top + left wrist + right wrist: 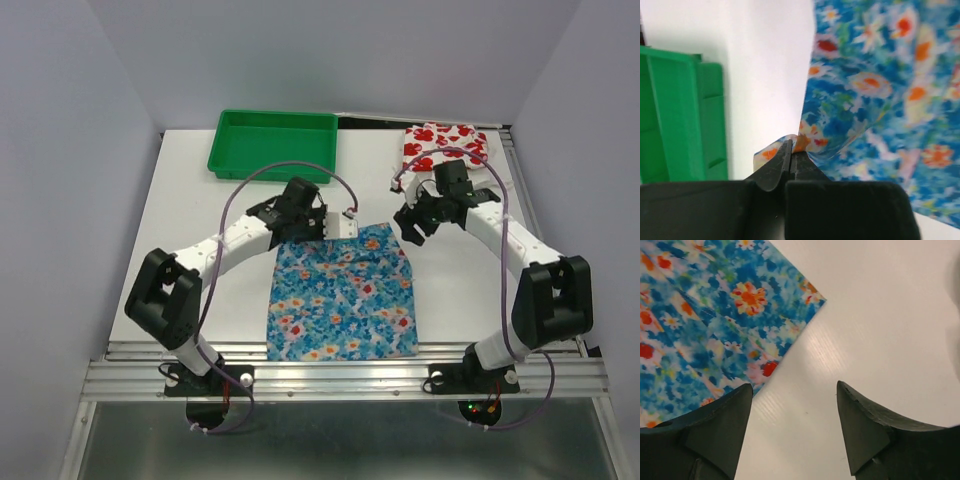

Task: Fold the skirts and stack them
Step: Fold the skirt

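You look partway through: the blue skirt (pixel 343 295) lies flat at the table's near middle, its far-left corner pinched in your left gripper (pixel 791 147), the right gripper (pixel 794 387) hangs spread and empty beside the far-right corner, and the white skirt (pixel 443 146) already lies folded at the far right.

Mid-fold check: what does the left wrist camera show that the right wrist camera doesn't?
Left wrist only: the green plastic tray, and the left hand shut on an edge of the blue flowered cloth skirt.
Right wrist only: the right hand, open and holding nothing, above bare white table just off the skirt's corner.
Both: the blue skirt and the white table around it.
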Robot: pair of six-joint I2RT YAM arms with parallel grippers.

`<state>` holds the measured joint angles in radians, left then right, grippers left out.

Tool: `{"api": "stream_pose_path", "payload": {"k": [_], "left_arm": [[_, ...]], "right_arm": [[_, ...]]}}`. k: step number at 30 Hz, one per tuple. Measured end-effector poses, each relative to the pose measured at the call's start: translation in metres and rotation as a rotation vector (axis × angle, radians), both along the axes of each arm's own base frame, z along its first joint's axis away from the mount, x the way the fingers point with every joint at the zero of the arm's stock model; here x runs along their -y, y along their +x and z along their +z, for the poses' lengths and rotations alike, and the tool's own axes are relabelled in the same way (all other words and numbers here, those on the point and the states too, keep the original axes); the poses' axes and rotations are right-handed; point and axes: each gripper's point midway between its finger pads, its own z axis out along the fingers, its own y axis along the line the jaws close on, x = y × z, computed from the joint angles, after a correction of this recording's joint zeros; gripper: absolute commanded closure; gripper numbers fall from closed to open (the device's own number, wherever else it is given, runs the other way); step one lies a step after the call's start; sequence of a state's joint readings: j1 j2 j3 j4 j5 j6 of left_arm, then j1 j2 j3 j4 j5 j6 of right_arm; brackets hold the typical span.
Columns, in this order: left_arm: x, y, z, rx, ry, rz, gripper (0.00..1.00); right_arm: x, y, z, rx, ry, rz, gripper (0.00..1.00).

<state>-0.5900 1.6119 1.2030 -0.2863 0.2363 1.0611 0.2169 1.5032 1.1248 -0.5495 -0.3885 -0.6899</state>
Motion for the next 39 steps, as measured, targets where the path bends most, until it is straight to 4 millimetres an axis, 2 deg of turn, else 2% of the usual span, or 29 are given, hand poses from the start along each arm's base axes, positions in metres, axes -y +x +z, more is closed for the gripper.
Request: {"api": "stream_pose_path", "payload": {"k": [2, 5, 10, 13, 15, 18, 20, 21, 23, 28, 31, 34, 35, 37, 39], "left_arm": [[0.007, -0.021, -0.014, -0.018, 0.023, -0.013, 1.0], [-0.001, -0.067, -0.042, -0.075, 0.079, -0.019, 1.0], [-0.011, -0.124, -0.056, -0.094, 0.103, -0.065, 1.0], [-0.014, -0.143, -0.065, -0.111, 0.113, -0.085, 1.0], [-0.018, -0.142, -0.07, -0.114, 0.127, -0.066, 1.0], [-0.021, -0.139, -0.077, -0.12, 0.142, -0.036, 1.0], [-0.02, -0.136, -0.081, -0.123, 0.143, -0.025, 1.0], [-0.019, -0.135, -0.083, -0.127, 0.143, -0.02, 1.0], [-0.018, -0.135, -0.088, -0.135, 0.147, -0.016, 1.0], [-0.02, -0.131, -0.094, -0.147, 0.152, 0.0, 1.0], [-0.023, -0.127, -0.094, -0.148, 0.144, 0.014, 1.0], [-0.026, -0.122, -0.093, -0.155, 0.135, 0.032, 1.0], [-0.028, -0.118, -0.092, -0.16, 0.13, 0.043, 1.0], [-0.03, -0.111, -0.091, -0.169, 0.119, 0.062, 1.0], [-0.03, -0.1, -0.086, -0.174, 0.103, 0.087, 1.0]], "right_arm": [[-0.005, -0.005, -0.006, -0.064, 0.022, 0.004, 0.31], [-0.01, -0.006, -0.013, -0.137, 0.041, 0.004, 0.32], [-0.017, -0.014, -0.032, -0.272, 0.077, -0.022, 0.32], [-0.021, -0.016, -0.04, -0.323, 0.1, -0.041, 0.33], [-0.025, -0.01, -0.045, -0.349, 0.114, -0.051, 0.34], [-0.034, 0.017, -0.046, -0.343, 0.138, -0.06, 0.32], [-0.04, 0.032, -0.048, -0.329, 0.156, -0.056, 0.29], [-0.043, 0.04, -0.05, -0.319, 0.165, -0.052, 0.23], [-0.047, 0.047, -0.055, -0.307, 0.172, -0.042, 0.21], [-0.054, 0.049, -0.075, -0.313, 0.158, 0.023, 0.23], [-0.059, 0.045, -0.087, -0.32, 0.139, 0.08, 0.29], [-0.065, 0.043, -0.09, -0.305, 0.125, 0.129, 0.41], [-0.067, 0.043, -0.09, -0.294, 0.119, 0.149, 0.5], [-0.07, 0.042, -0.09, -0.287, 0.115, 0.167, 0.6], [-0.072, 0.041, -0.09, -0.28, 0.109, 0.185, 0.95]]}}
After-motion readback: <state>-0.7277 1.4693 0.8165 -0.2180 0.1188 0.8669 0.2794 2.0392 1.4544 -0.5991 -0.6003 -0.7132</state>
